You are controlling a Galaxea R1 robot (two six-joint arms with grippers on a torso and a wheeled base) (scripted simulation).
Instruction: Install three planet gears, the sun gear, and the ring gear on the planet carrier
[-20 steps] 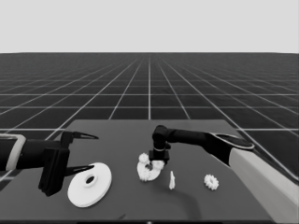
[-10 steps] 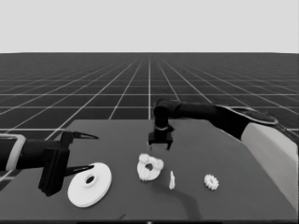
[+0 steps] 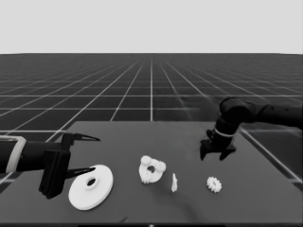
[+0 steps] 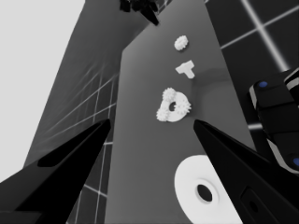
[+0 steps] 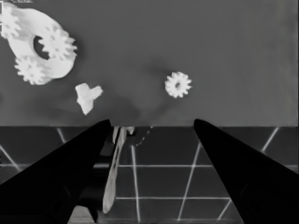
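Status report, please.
Right gripper open, empty, above table. Left gripper open, parked. Three gears on smaller white round part; fourth small white toothed gear loose.

A dark rectangular table (image 3: 156, 137) fills the lower half of the head view, its flat top a plain mid-grey and its far edge running straight across the scene. Beyond and around it stretches a dark floor (image 3: 118, 85) ruled with a grid of pale lines that narrow toward a level horizon. Above the horizon sits a blank, pale band (image 3: 151, 26) with no walls, windows or lamps visible. The light is even, with only soft, faint shadows on the tabletop. One wrist view shows the table's near edge with the floor grid below it.
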